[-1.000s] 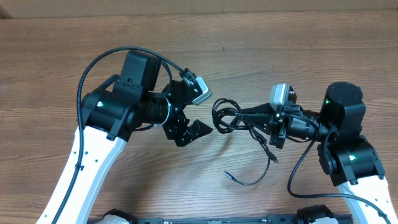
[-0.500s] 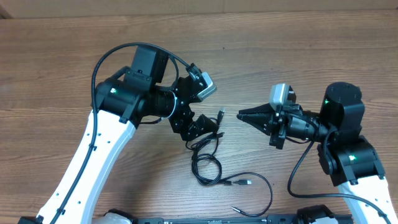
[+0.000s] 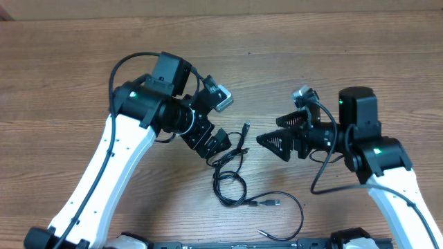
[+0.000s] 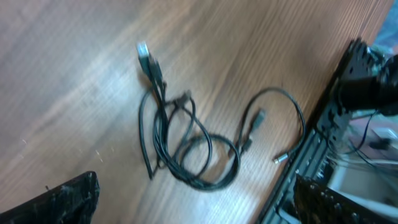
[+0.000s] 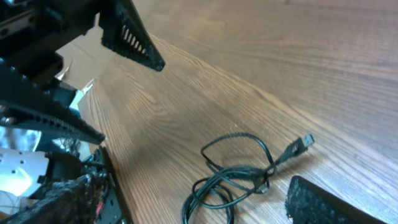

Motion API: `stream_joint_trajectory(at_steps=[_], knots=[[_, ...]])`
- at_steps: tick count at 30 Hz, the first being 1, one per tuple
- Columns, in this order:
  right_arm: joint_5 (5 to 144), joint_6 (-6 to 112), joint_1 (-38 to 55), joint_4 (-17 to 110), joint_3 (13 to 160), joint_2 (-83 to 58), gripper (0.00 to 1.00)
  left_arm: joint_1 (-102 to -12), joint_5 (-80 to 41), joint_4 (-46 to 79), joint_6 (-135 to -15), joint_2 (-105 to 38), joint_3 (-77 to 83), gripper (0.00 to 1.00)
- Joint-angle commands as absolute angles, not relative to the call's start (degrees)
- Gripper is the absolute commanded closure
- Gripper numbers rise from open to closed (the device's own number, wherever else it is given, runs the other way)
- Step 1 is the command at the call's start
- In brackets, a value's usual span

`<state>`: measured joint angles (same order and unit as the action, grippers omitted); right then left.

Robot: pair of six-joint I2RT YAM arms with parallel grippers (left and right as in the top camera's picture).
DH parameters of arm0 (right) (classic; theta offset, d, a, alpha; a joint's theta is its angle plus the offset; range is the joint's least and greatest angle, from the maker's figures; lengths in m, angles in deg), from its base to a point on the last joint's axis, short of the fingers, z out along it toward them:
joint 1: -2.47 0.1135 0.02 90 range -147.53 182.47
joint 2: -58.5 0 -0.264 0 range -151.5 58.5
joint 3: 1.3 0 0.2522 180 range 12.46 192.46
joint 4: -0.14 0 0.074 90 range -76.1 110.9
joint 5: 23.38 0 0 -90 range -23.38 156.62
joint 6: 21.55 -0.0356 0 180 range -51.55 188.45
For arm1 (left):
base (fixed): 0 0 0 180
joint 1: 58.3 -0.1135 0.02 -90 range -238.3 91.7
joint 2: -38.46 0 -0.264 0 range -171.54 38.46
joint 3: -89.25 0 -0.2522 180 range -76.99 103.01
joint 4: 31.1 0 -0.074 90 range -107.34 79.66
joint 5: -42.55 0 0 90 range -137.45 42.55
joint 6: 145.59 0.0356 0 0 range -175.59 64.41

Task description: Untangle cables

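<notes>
— So, how did the left gripper (image 3: 213,143) stand?
— Spread wide and empty. In its own wrist view, the fingers (image 4: 62,199) sat at the bottom corners, with nothing between them.
— And the cables (image 3: 232,176)?
— Lying on the wooden table (image 3: 69,55), between the two grippers and a little nearer the robot's base. One bunch was looped over itself, its plug (image 3: 246,128) pointing away from the base. From overhead, that bunch ran just beside the left gripper; whether they touched, I couldn't tell.
— Was there anything apart from the loops?
— Yes, a curved strand (image 3: 287,204) to their right, with a small connector at its end. Whether it was hooked into the loops, I couldn't tell either.
— And further right?
— The right gripper (image 3: 268,130) gaped wide too, holding nothing. It pointed toward the left one, and the cables lay on the table in front of it, apart from its fingers.
</notes>
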<state>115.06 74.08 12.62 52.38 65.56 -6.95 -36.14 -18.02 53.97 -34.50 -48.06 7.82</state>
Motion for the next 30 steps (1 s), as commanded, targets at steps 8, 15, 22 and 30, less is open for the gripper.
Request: stream_joint_trajectory(at_steps=[8,15,22,30], knots=[[94.50,54.72,11.73,53.47,66.70,-10.69,0.00,-32.71,-24.60,63.67,-22.09,-52.78,8.87,0.00],[94.52,54.72,10.40,53.78,66.70,-10.69,0.00,-26.85,-33.11,56.46,-26.64,-52.98,3.93,0.00],[94.50,54.74,10.37,53.88,66.70,-10.69,0.00,-25.52,-37.37,41.25,-34.29,-52.98,-10.82,0.01],[94.50,54.74,10.37,53.91,66.70,-10.69,0.00,-22.18,-37.41,32.50,-35.03,-53.04,-14.95,0.01]])
